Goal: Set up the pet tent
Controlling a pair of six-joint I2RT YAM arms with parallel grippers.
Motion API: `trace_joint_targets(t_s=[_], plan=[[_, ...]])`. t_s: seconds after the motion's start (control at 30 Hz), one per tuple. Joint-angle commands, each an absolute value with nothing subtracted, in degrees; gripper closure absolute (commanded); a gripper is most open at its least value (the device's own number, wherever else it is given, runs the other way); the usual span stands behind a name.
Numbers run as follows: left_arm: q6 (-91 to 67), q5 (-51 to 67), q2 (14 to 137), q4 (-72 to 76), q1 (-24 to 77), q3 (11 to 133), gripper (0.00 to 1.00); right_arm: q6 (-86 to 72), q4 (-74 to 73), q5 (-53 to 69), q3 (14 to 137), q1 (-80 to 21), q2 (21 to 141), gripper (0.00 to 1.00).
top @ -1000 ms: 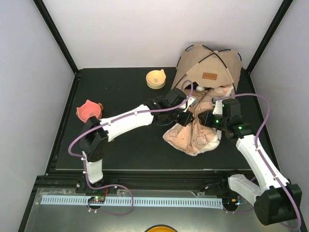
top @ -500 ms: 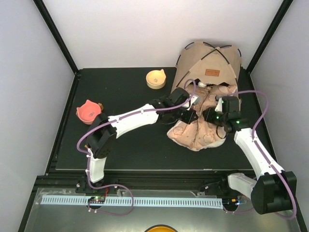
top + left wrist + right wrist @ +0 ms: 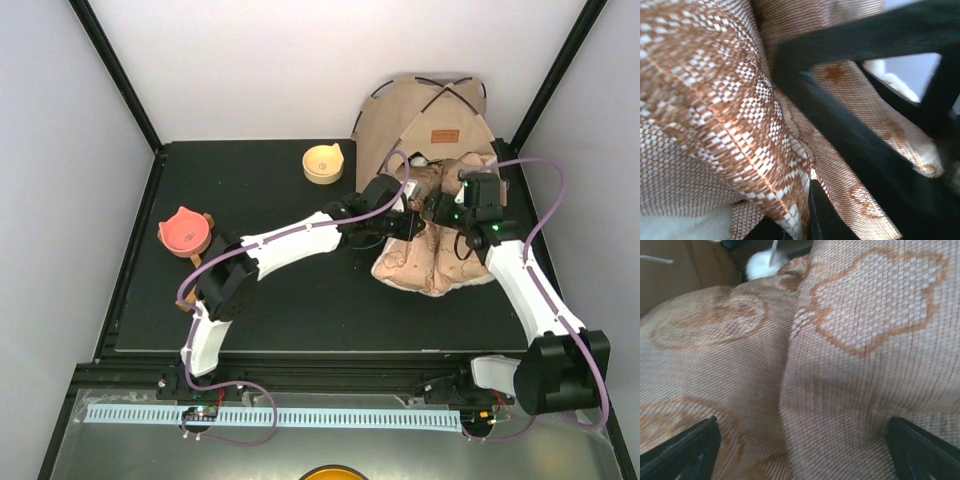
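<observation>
The pet tent point(image 3: 425, 110) stands at the back right, tan canvas with thin black poles and a brown label patch point(image 3: 444, 137). A beige patterned pillow point(image 3: 430, 262) lies bunched at its opening. My left gripper point(image 3: 408, 222) is shut on a fold of the pillow point(image 3: 715, 100), with the cloth pinched between its black fingers point(image 3: 827, 220). My right gripper point(image 3: 440, 208) is open. Its fingertips point(image 3: 690, 445) stand wide apart over the pillow point(image 3: 840, 365). The tent's white ball point(image 3: 761, 264) hangs on its string just beyond the pillow.
A yellow cat-eared bowl point(image 3: 323, 163) sits at the back centre of the black mat point(image 3: 260, 300). A pink cat-eared bowl point(image 3: 185, 229) is at the left. The tent leans against the white back wall, near the black corner post point(image 3: 555, 70).
Both arms moved toward the back right, pushing the pillow into the tent's opening. The right gripper opened and let go of the pillow. The tent tipped back.
</observation>
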State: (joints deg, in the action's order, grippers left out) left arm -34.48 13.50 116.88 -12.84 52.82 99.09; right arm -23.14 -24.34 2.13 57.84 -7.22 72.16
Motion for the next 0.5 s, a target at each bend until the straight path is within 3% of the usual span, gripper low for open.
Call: trace_joint_targets(t_s=[0.0, 0.2, 0.33, 0.47], plan=[[-36.68, 14.63, 119.97, -8.36, 51.99, 104.65, 0.97, -20.66, -23.62, 2.55, 53.05, -6.88, 65.94, 0.04], [-39.58, 22.06, 120.13, -5.47, 50.31, 102.61, 0.92, -18.81, -20.27, 6.30, 41.88, -6.93, 59.97, 0.05], [-40.16, 29.23, 119.00, 2.71, 50.10, 96.34, 0.60, -19.60, -19.64, 8.04, 39.64, -6.94, 61.29, 0.04], [-40.90, 31.89, 114.58, 7.71, 50.02, 85.86, 0.41, -19.31, -19.71, 8.23, 40.69, -6.90, 62.64, 0.03]])
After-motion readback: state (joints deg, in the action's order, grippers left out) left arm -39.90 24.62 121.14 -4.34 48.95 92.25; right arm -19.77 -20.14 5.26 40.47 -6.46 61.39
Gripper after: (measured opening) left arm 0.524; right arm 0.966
